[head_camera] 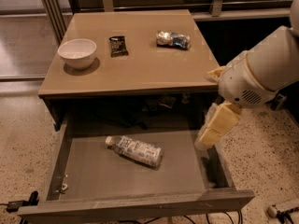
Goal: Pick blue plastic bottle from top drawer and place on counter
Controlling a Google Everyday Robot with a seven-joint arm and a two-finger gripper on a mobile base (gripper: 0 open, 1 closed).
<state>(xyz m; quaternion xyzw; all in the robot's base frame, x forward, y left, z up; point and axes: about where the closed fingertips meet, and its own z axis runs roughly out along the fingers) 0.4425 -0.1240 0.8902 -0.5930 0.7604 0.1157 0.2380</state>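
Speckled floor (pixel 275 157) surrounds a cabinet with its drawer (pixel 84 171) pulled open. The bottle (pixel 135 150) lies on its side near the middle of the drawer bottom, cap toward the left. The gripper (pixel 216 127) hangs over the drawer's right wall, apart from the bottle; it is open. On the counter (pixel 140 73) above sit a bowl (pixel 77 52), a dark packet (pixel 118 45) and a snack bag (pixel 173 39).
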